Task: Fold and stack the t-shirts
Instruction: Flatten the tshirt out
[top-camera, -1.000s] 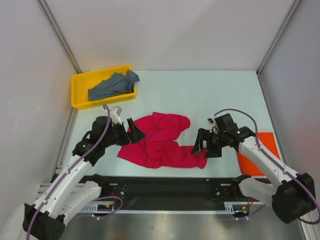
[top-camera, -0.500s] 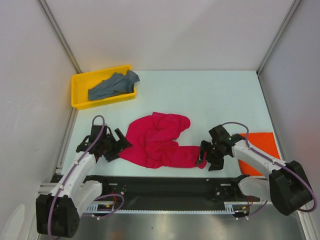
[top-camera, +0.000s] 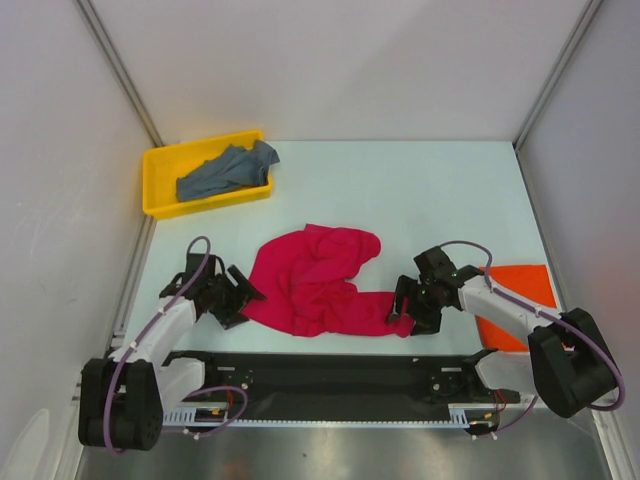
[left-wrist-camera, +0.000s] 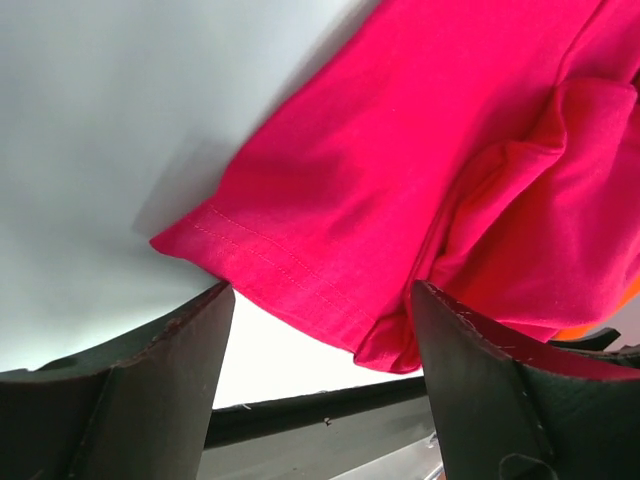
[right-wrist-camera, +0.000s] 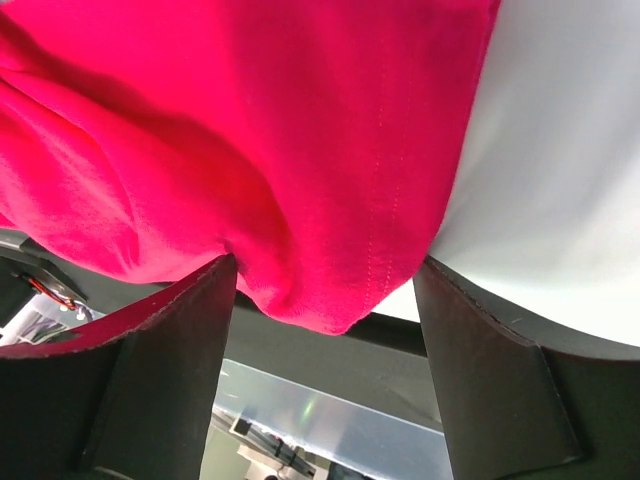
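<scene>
1. The left jaws sit low at the near-left corner of the crimson-pink t-shirt (top-camera: 315, 285). They are spread, with one finger on each side of the stitched hem corner (left-wrist-camera: 205, 240), and they pinch nothing. I judge they are placed there to take that corner.
2. The right jaws sit the same way at the shirt's near-right corner. They too are spread, and a bunched lobe of cloth (right-wrist-camera: 330, 290) lies in the gap between them, not gripped.
3. Working from both near corners at once seems meant to let the left arm (top-camera: 165, 325) and the right arm (top-camera: 510, 312) draw the cloth apart and flatten it before any fold.
4. The grey-blue t-shirt (top-camera: 225, 172) lies crumpled in the yellow tray (top-camera: 158, 192) at the far left. The orange-red t-shirt (top-camera: 525, 282) lies flat at the right edge of the table (top-camera: 430, 190), partly under the right arm. Both are well apart from the shirt in hand, probably so that they do not get dragged along with it.
5. The crimson-pink shirt lies in the near middle of the table as a rumpled heap, doubled over itself in soft ridges. It is plain, thin and limp, with a double row of stitching along the hem. No neat fold shows yet.
</scene>
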